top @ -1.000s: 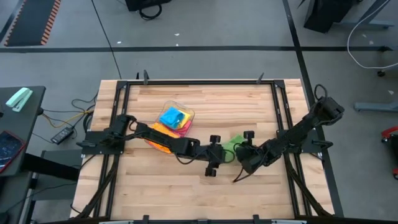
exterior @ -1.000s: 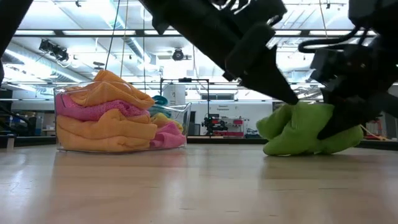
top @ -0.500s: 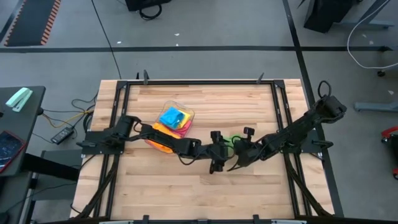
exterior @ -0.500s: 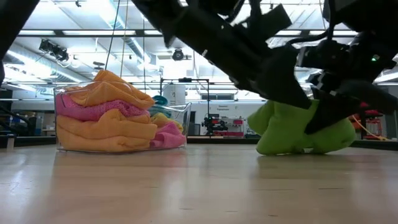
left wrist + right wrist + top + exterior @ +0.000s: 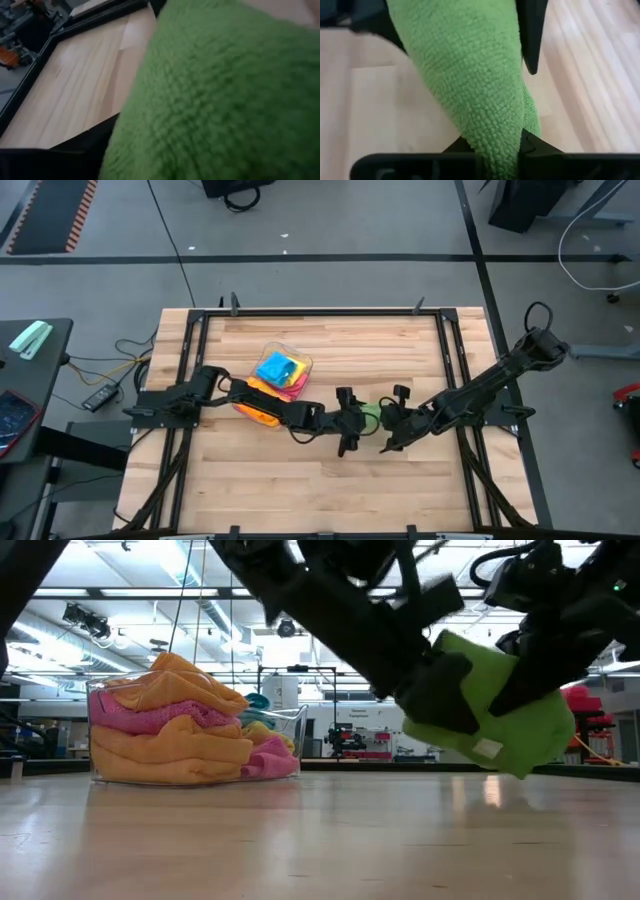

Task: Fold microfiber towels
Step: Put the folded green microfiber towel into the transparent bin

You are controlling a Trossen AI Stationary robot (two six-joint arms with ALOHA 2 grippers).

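A bunched green microfiber towel (image 5: pixel 500 715) hangs above the middle of the wooden table, clear of the top; from above it shows as a small patch (image 5: pixel 370 413) between the two grippers. My right gripper (image 5: pixel 387 427) is shut on it from the table's right side. My left gripper (image 5: pixel 348 422) is open at the towel's left side. In the right wrist view its two dark fingers (image 5: pixel 532 35) stand on either side of the towel (image 5: pixel 470 75). The towel (image 5: pixel 215 100) fills the middle and right of the left wrist view. My right gripper pinches a bunched part of the green towel (image 5: pixel 492 142) between its two fingers; how many layers I cannot tell. It comes slanting down from the table's right side. The towel is lifted clear of the table, hanging as a loose lump. Whether my left gripper's open fingers touch the towel I cannot tell.
A clear plastic tub (image 5: pixel 296 361) left of centre, also in the low view (image 5: pixel 95 735), holds orange, pink, blue and yellow towels. Black frame rails (image 5: pixel 196 360) run along the table's edges. Bare wood (image 5: pixel 330 490) lies toward the near edge.
My right gripper has risen and rolled, taking the green towel up with it. The towel rested on the table a second ago and now hangs clear of it. My left gripper has edged closer to the towel and tipped downward.
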